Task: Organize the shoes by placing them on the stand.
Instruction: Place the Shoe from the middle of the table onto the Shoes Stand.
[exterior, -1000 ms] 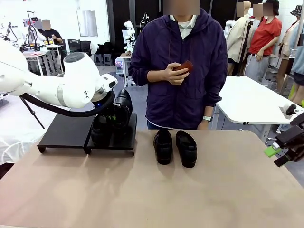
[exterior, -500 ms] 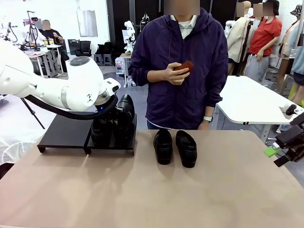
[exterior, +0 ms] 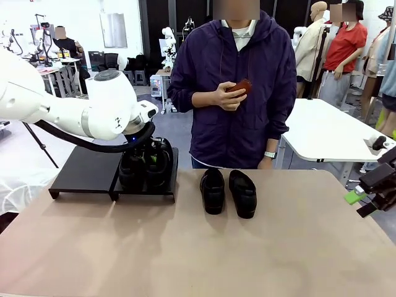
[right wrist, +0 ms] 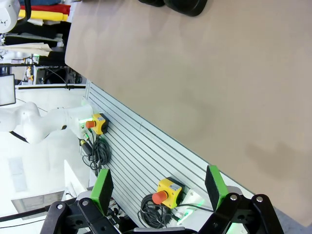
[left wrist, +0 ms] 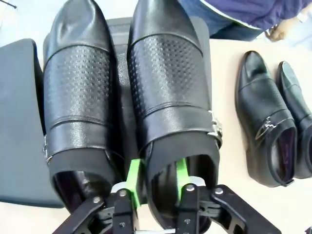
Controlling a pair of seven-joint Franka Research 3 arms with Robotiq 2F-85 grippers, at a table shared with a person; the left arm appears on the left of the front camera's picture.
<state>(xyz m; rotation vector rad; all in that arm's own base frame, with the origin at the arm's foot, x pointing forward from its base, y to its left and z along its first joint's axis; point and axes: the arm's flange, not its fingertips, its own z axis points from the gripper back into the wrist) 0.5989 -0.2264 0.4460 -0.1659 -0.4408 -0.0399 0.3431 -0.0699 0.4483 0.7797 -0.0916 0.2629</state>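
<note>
Two glossy black shoes [left wrist: 80, 97] [left wrist: 168, 83] lie side by side on the right panel of the black stand [left wrist: 19, 122], toes pointing away. My left gripper [left wrist: 157, 178] is at the heel end of the right-hand one. Its green pads [left wrist: 134, 180] straddle the inner wall of that shoe's collar, parted, with a gap on the inside. In the front view this pair [exterior: 145, 168] sits under my left arm [exterior: 93, 114]. Two more shoes [exterior: 212, 190] [exterior: 242, 193] stand on the table in front of the person. My right gripper [right wrist: 158, 187] hangs open and empty off the table's right edge.
The stand's left panel [exterior: 83, 170] is bare. A person in a dark jacket stands at the far side, holding a small dark-red object [exterior: 240, 86] in one hand. The tan table [exterior: 204, 247] is free in front. Yellow emergency-stop boxes [right wrist: 168, 191] rest on the slatted metal surface beside the table.
The shoe that my left gripper held tilted up has come down flat onto the stand beside the other. The gripper's jaws have parted. My right arm has not moved.
</note>
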